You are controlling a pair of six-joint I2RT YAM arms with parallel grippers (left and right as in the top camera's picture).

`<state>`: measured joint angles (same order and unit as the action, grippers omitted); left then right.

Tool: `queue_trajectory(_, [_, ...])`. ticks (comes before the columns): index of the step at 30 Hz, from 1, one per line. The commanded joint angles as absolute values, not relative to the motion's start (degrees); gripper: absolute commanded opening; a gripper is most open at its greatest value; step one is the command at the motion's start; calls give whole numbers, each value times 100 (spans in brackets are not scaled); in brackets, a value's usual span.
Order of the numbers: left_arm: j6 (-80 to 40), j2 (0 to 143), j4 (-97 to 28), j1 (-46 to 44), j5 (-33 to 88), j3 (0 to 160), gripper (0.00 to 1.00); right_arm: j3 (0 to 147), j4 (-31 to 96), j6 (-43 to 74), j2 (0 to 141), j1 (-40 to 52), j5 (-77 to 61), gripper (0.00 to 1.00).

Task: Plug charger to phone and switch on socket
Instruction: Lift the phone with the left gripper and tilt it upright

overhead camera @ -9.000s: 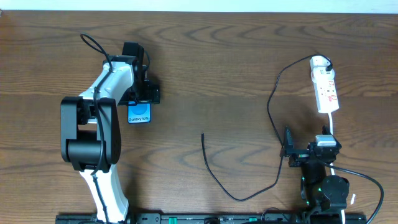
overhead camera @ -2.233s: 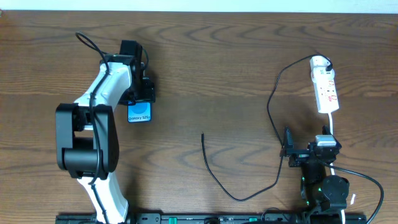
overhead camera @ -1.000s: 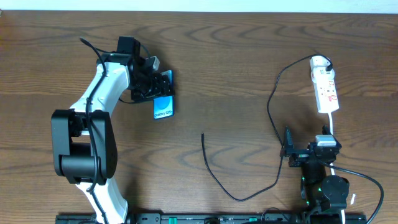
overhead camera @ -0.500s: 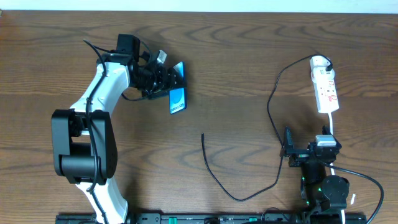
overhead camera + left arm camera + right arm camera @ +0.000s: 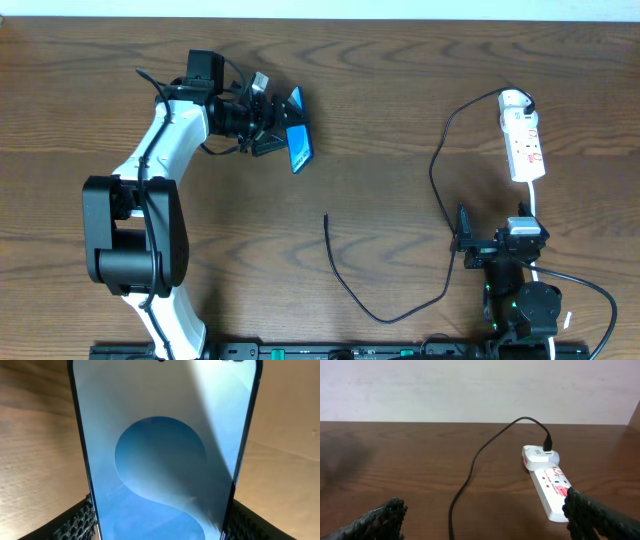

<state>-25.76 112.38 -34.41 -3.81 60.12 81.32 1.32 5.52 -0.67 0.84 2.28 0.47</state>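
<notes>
Phone position: the phone was held in the left gripper, tilted so that its screen was seen slantwise from overhead. It was placed left of the middle of the table and well apart from the charger.
Left fingers: the pads were pressed against both long edges of the phone, so a side grasp was shown.
Right fingers: the right gripper was spread wide with nothing between, near the socket.
Handling, phone: it was judged rigid, light, smooth-sided and breakable. The long edges were thought best gripped, with the port end left free.
Handling, charger: it was judged limp and light. A hold just behind the plug tip was thought best.
Hidden: the phone's lower end was cut off in the left wrist view. The socket's switch could not be made out. Whether the phone was clear of the table could not be told.
</notes>
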Motion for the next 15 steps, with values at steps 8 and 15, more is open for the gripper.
queue_trajectory(8, [-3946,11015,-3135,-353,7032,8138,7,93,556,-134,38,250,93,99])
queue_trajectory(15, [-4980,11015,-3133,-351,7030,8138,7,93,556,-134,38,250,93,99])
